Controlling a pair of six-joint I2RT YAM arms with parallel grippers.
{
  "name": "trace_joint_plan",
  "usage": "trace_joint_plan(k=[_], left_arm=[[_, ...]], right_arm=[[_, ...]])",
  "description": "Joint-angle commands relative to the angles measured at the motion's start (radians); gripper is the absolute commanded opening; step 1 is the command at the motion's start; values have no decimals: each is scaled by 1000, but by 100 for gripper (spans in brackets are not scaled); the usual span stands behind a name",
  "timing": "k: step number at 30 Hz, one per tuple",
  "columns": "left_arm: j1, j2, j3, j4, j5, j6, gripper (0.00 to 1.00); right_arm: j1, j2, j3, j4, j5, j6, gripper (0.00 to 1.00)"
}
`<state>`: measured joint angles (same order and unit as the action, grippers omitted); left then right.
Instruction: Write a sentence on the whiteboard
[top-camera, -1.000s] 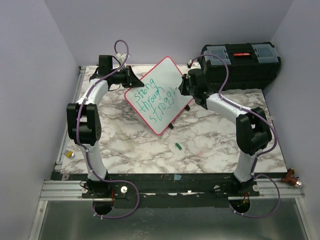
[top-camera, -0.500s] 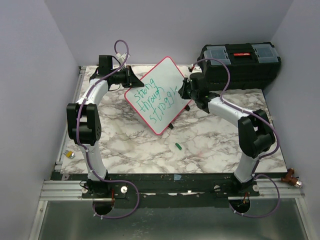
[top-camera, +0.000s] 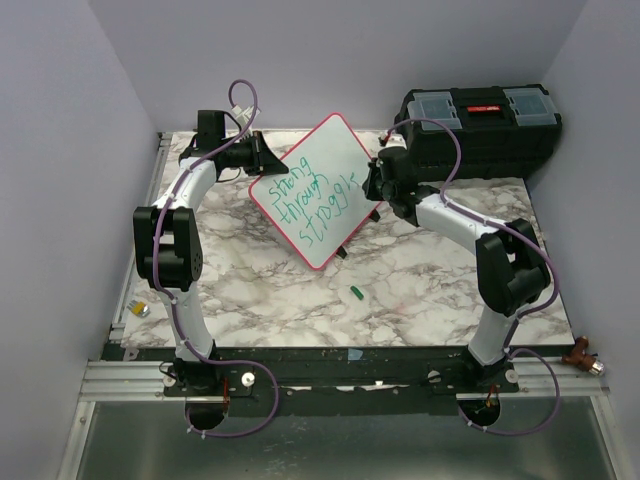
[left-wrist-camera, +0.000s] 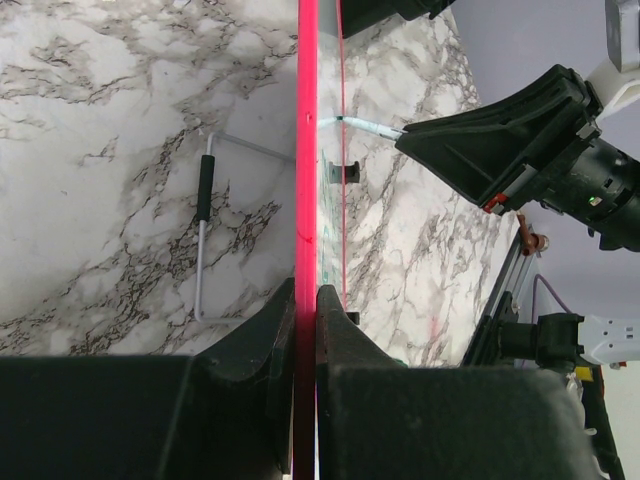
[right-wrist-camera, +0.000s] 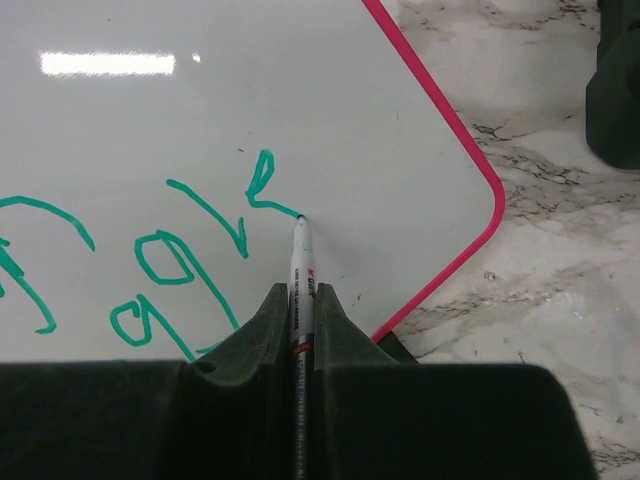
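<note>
Right jaws: clenched on marker, tip touching whiteboard just ahead.
Left jaws: clamped on whiteboard's edge, holding it tilted over desk.
Sentence: ends at the tip.
Risk: hard pressing could pivot the whiteboard, skewing strokes.

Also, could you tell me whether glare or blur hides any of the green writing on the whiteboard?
Right wrist: one bright light reflection on the whiteboard, upper left, clear of the green writing, which is sharp. Top view: no glare, letters small but readable. Left wrist: board edge-on, writing mostly hidden.
</note>
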<state>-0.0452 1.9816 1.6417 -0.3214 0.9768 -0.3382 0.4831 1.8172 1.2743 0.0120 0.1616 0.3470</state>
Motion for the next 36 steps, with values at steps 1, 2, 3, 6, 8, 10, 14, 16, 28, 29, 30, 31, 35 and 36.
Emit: trace_joint_plan(k=[1,2,3,6,8,10,14,16,28,29,30,31,35,36], left_arm=[[-12,-13,-10,30,-28,85,0],[-12,-14,-10,29,-28,85,0],[-12,-15,-11,29,-28,85,0],[-12,-16,-11,30,-28,85,0],[-12,-16,-12,29,-27,85,0],[-12,-16,-12,30,-29,85,0],[-12,-17,-13,29,-26,85,0],[-12,-17,-11,29,-26,86,0],[-12,-13,-8,30,-25,85,0],[-12,-13,-8,29,-25,85,0],[-12,-12,-8,30,-24,85,0],[-12,-13,-8,29,-24,85,0],[-12,-12,-7,30,-24,85,0],[-12,-12,-6,30,-24,84,0]], right_arm=[[5,2,38,-50,34,-14,1],[6,-3,41,-49,34,-15,1],[6,-7,44,-46,34,-17,1],[5,-25,48,-28,36,-18,1],[6,-34,54,-22,41,-19,1],[5,-38,63,-21,47,-19,1],[2,-26,88,8,53,-21,1],[-3,-13,104,8,53,-21,1],[-32,88,202,-10,54,-16,1],[-34,94,205,-10,57,-15,1],[-37,98,206,-10,59,-15,1],[-39,101,207,-10,59,-14,1],[-45,114,212,-10,64,-19,1],[-46,117,214,-10,61,-21,1]])
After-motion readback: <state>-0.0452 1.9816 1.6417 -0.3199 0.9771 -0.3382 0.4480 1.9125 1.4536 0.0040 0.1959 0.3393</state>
